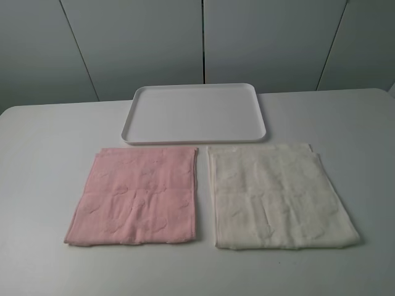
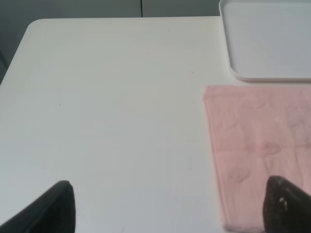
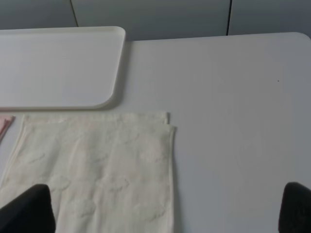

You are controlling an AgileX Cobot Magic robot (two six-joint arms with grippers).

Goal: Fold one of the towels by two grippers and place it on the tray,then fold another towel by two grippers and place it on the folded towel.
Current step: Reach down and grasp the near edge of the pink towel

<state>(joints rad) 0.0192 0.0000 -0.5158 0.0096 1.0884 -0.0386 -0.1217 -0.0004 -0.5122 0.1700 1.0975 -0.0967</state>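
Pink towel (image 1: 136,194) and cream-white towel (image 1: 278,197) lie flat on the tabletop (image 1: 49,185) just in front of the white tray (image 1: 197,111), pink before its left half, seemingly spread ready for folding. On the towels' near side from the tray wait the left gripper (image 2: 170,208) and right gripper (image 3: 163,211), jaws wide, holding nothing.

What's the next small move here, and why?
Probably bring the open left end effector and right end effector down to the near corners of the pink towel: it lies flat, untouched, and the white tray is bare, so folding hasn't begun.
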